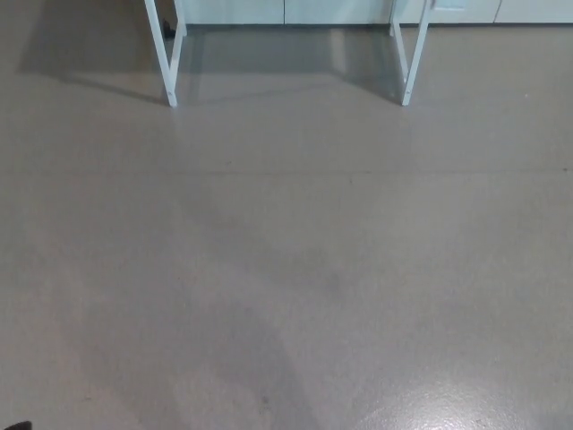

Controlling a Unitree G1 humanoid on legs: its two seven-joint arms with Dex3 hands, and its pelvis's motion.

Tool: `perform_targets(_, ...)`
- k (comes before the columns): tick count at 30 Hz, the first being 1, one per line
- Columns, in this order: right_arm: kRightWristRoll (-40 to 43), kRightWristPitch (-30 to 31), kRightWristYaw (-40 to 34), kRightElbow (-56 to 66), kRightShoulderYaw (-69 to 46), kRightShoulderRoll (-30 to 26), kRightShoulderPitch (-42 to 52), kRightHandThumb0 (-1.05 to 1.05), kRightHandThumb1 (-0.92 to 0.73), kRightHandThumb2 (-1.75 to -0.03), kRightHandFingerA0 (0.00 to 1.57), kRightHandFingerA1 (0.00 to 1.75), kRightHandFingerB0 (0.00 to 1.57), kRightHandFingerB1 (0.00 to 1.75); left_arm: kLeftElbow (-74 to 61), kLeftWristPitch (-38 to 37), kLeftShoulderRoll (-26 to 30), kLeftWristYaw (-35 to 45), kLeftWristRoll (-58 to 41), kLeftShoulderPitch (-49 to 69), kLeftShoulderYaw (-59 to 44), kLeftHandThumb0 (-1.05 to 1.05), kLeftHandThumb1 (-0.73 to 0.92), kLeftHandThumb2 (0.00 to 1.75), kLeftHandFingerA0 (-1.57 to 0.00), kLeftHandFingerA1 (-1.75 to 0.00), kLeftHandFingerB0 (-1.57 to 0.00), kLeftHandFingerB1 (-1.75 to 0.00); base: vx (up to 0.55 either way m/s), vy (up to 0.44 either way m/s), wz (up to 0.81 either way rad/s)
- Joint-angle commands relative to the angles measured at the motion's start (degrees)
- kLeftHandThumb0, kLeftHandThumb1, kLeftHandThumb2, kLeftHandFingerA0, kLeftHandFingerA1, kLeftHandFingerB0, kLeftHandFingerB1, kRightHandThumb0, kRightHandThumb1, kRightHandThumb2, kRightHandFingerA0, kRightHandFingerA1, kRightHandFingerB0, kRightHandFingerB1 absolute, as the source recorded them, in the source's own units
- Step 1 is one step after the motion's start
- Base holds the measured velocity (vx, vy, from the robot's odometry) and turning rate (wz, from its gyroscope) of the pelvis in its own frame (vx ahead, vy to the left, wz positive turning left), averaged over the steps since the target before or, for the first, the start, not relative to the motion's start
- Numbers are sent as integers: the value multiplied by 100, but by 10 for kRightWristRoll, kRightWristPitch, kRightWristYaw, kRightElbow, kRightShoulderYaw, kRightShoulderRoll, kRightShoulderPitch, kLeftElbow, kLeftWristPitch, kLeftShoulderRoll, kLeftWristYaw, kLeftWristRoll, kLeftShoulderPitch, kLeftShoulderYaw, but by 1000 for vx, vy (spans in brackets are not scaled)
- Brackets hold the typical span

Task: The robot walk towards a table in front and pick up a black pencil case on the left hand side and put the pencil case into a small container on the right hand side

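Observation:
Neither the black pencil case nor the small container shows in the head view. Only the white legs of a table appear at the top of the picture: the left legs (166,54) and the right legs (412,54). The tabletop is cut off above the frame. Neither of my hands shows. A small dark shape (16,425) sits at the bottom left corner; I cannot tell what it is.
Grey glossy floor (286,269) stretches from the bottom of the picture up to the table legs. A pale wall or cabinet base (286,11) runs along the top behind the legs. The table's shadow falls on the floor at the upper left.

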State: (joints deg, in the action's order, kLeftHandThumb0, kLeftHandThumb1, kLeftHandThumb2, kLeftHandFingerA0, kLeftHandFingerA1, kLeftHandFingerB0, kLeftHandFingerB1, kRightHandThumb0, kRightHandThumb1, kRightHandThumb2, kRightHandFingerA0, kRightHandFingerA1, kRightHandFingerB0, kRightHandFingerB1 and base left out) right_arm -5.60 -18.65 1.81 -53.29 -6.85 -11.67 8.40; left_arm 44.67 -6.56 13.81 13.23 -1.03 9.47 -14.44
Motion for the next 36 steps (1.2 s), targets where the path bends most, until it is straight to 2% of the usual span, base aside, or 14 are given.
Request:
perform_targets(1, 16, -56, -3, -20, -12, -10, 7, -38, -59, -58, 47, 38, 35, 33, -1, -27, 12, 32, -28, 11, -8, -17, 49, 54, -31, -36, -19, -29, 0, 0, 0)
perform_targets(12, 15, -70, -6, -37, -12, -11, 6, -39, -60, -59, 47, 37, 35, 33, 7, -37, 13, 24, -25, 11, 2, -18, 48, 54, -33, -37, -21, -30, 0, 0, 0)
perform_targets(13, 14, -71, -6, -38, -12, -12, 5, -40, -60, -58, 47, 38, 35, 33, 8, -38, 12, 26, -28, 12, 1, -20, 44, 56, -30, -39, -21, -33, 0, 0, 0)
perform_targets(15, 15, -69, -5, -41, -12, -11, 3, -40, -60, -58, 47, 38, 35, 33, 9, -40, 13, 27, -27, 12, 2, -18, 48, 54, -34, -37, -21, -30, 0, 0, 0)
perform_targets(16, 13, -69, -9, -38, -11, -11, 5, -49, -48, -77, 42, 48, 29, 44, 13, -44, 15, 29, -26, 11, 4, -18, 48, 54, -33, -38, -21, -30, 0, 0, 0)
perform_targets(17, 16, -71, -5, -38, -12, -11, 5, -41, -60, -58, 47, 38, 35, 33, 20, -48, 16, 28, -25, 8, 5, -19, 48, 54, -33, -37, -21, -30, 0, 0, 0)
perform_targets(18, 17, -73, -4, -38, -13, -11, 6, -49, -48, -77, 42, 49, 29, 44, 22, -49, 16, 26, -23, 7, 6, -19, 48, 54, -34, -38, -22, -30, 0, 0, 0)
perform_targets(23, 17, -72, -7, -36, -13, -9, 7, -48, -47, -77, 43, 49, 30, 45, 14, -42, 14, 22, -27, 9, 7, -18, 48, 54, -34, -38, -22, -30, 30, -29, 5)
perform_targets(24, 16, -72, -8, -37, -13, -9, 6, -39, -60, -58, 48, 38, 35, 33, 13, -39, 15, 23, -28, 9, 7, -18, 49, 54, -33, -37, -21, -30, -34, -12, 36)
perform_targets(25, 15, -73, -9, -39, -11, -10, 5, -47, -48, -77, 42, 49, 29, 44, 11, -37, 15, 28, -32, 9, 5, -15, 50, 55, -32, -37, -21, -30, -49, -4, 34)
perform_targets(28, 14, -75, -10, -45, -9, -12, 3, -48, -48, -77, 42, 48, 29, 44, 10, -38, 14, 30, -34, 12, 5, -15, 49, 54, -32, -37, -21, -30, 18, 56, -8)
perform_targets(29, 15, -75, -10, -46, -9, -12, 2, -41, -62, -60, 49, 37, 35, 33, 17, -41, 14, 32, -37, 8, 3, -15, 48, 54, -32, -38, -21, -30, 35, 152, -6)
perform_targets(36, 17, -71, -10, -45, -8, -11, 0, -40, -62, -61, 49, 37, 34, 33, 1, -26, 14, 29, -36, 10, 6, -18, 47, 57, -28, -38, -22, -33, 139, 240, -16)
